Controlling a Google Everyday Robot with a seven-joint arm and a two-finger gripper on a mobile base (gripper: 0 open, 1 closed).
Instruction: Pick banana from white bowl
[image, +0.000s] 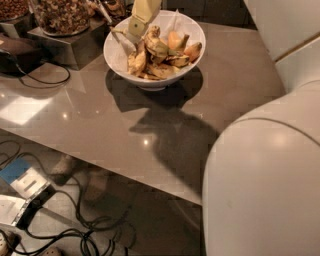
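The white bowl (119, 56) stands at the far middle of the grey table (85, 120). It holds a pile of yellow and brown-spotted bananas (159, 56). My gripper (133, 28), cream coloured, comes down from the top edge. It hangs over the left half of the bowl, its tip right at the topmost bananas on that side. Whether it touches a banana I cannot tell. The upper part of the gripper is cut off by the top edge of the view.
Glass jars of nuts (62, 15) stand on a metal stand (70, 47) left of the bowl, with a black cable (47, 80) beside them. My white arm body (265, 185) fills the right and lower right. Cables (75, 232) and a box (22, 182) lie on the floor below the table's front edge.
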